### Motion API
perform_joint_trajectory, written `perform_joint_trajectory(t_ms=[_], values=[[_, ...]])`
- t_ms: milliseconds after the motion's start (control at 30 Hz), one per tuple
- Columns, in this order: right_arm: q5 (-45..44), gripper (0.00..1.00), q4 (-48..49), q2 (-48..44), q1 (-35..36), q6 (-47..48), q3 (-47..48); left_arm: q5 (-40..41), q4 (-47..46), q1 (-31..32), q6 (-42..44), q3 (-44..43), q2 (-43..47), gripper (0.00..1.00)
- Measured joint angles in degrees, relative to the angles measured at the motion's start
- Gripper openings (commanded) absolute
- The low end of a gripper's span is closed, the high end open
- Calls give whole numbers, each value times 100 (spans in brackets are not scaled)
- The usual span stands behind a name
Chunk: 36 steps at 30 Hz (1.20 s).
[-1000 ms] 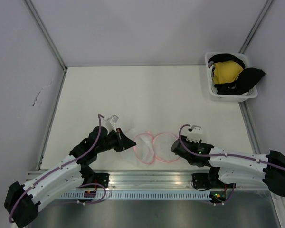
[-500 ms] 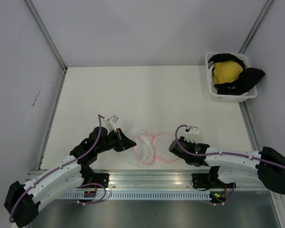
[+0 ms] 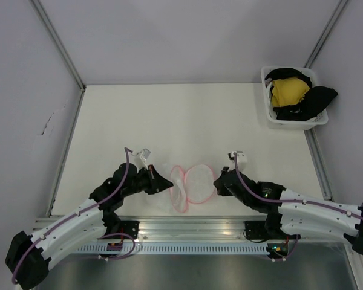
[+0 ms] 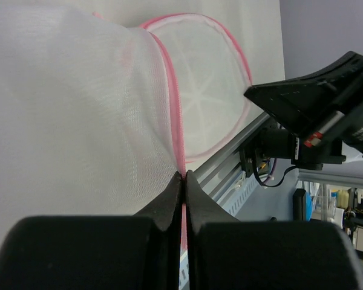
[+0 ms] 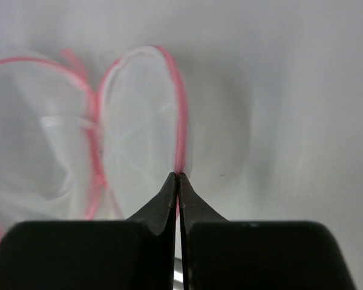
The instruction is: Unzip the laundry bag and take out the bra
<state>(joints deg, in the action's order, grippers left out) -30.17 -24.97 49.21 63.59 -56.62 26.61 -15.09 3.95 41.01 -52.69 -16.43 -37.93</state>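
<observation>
The laundry bag (image 3: pixel 192 185), white mesh with pink zipper trim, lies unzipped near the table's front edge, its two round halves folded toward each other. My left gripper (image 3: pixel 171 183) is shut on the pink trim (image 4: pixel 179 139) of the left half (image 4: pixel 72 121). My right gripper (image 3: pixel 215 184) is shut on the pink rim (image 5: pixel 181 133) of the right half (image 5: pixel 142 127). No garment shows inside the mesh. The yellow bra (image 3: pixel 290 90) rests in the white basket (image 3: pixel 290 124) at the back right, far from both grippers.
A black strappy garment (image 3: pixel 317 99) lies beside the bra and hangs over the basket's right rim. The metal rail (image 3: pixel 187 232) runs along the near edge just in front of the bag. Grey walls close in the table on three sides.
My right gripper moved left to the bag's right half and shut on its pink rim. That half has tipped up toward the left half. The left arm has stayed put.
</observation>
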Motion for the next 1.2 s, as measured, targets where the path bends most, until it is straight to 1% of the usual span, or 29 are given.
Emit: perform_joint_trajectory(t_ms=[67, 200, 267, 333, 367, 400, 433, 700, 833, 1000, 1200], values=[[503, 0, 391, 31, 9, 365, 251, 0, -66, 0, 0, 0, 4, 2], [1421, 0, 1388, 457, 127, 931, 669, 4, -208, 0, -2, 2, 127, 2], [1784, 1, 1759, 708, 179, 1156, 793, 9, -280, 0, -11, 2, 221, 7], [2037, 0, 2026, 929, 195, 1320, 883, 11, -321, 0, -28, 2, 291, 37], [2142, 0, 2142, 1049, 192, 1401, 931, 17, -345, 0, -48, 2, 330, 54], [2240, 0, 2229, 1156, 192, 1471, 981, 33, -367, 0, -74, 4, 376, 95], [2317, 0, 2312, 1255, 192, 1530, 1034, 68, -378, 0, -116, 9, 439, 100], [2811, 0, 2758, 1683, 192, 1770, 1193, 382, -529, 0, -455, 264, 1147, 100], [3110, 0, 2844, 1762, 195, 1891, 1193, 546, -407, 0, -542, 278, 1176, 100], [3480, 0, 2907, 1897, 251, 2116, 1196, 750, 330, 0, -608, 109, 916, 100], [3928, 1, 3067, 2470, 516, 2352, 1257, 992, 1025, 0, -605, -146, 686, 100]])
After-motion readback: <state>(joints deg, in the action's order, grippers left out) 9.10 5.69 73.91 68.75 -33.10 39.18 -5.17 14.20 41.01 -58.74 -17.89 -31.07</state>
